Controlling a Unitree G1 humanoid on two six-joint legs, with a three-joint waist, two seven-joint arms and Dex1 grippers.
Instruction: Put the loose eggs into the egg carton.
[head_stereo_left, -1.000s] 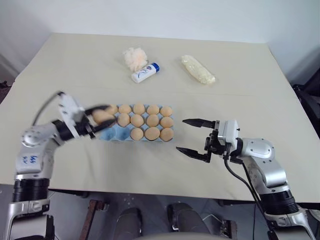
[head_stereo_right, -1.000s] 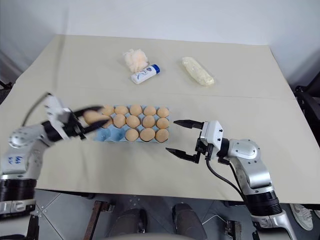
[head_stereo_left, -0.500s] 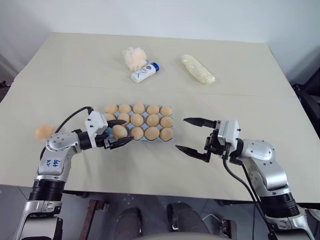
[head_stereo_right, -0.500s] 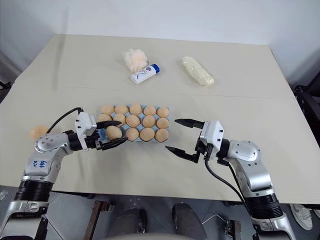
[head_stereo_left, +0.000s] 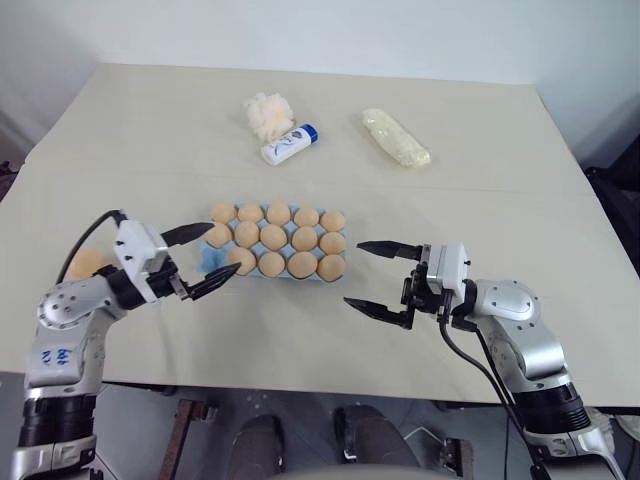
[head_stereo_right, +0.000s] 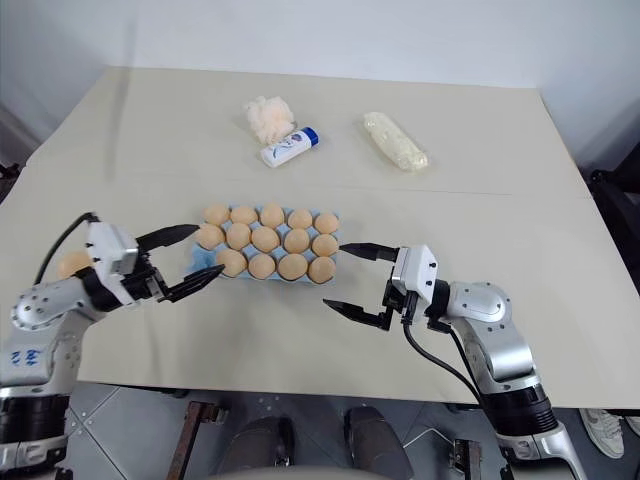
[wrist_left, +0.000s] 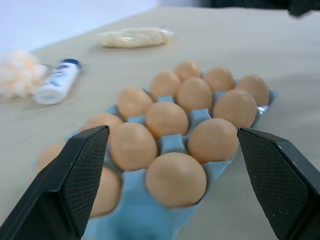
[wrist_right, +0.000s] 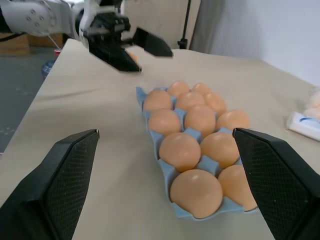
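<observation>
The light blue egg carton (head_stereo_left: 209, 259) lies mid-table with pale orange eggs (head_stereo_left: 274, 238) in nearly every cup; its front-left corner cup shows bare blue. One loose egg (head_stereo_left: 87, 263) rests on the table at the far left, behind my left arm. My left gripper (head_stereo_left: 223, 251) is open and empty, level with the carton's left end, its fingers (wrist_left: 75, 185) either side of it. My right gripper (head_stereo_left: 354, 274) is open and empty just right of the carton. In the right wrist view the carton (wrist_right: 165, 167) lies ahead and the left gripper (wrist_right: 131, 50) shows beyond it.
At the back of the table lie a fluffy cream puff (head_stereo_left: 267, 115), a white-and-blue tube (head_stereo_left: 290, 144) and a long pale-yellow packet (head_stereo_left: 396, 138). The table's front edge (head_stereo_left: 300, 375) runs just below both grippers.
My left gripper carried an egg over the carton, set it in the front row, opened, and drew back to the left. The right arm has kept still.
</observation>
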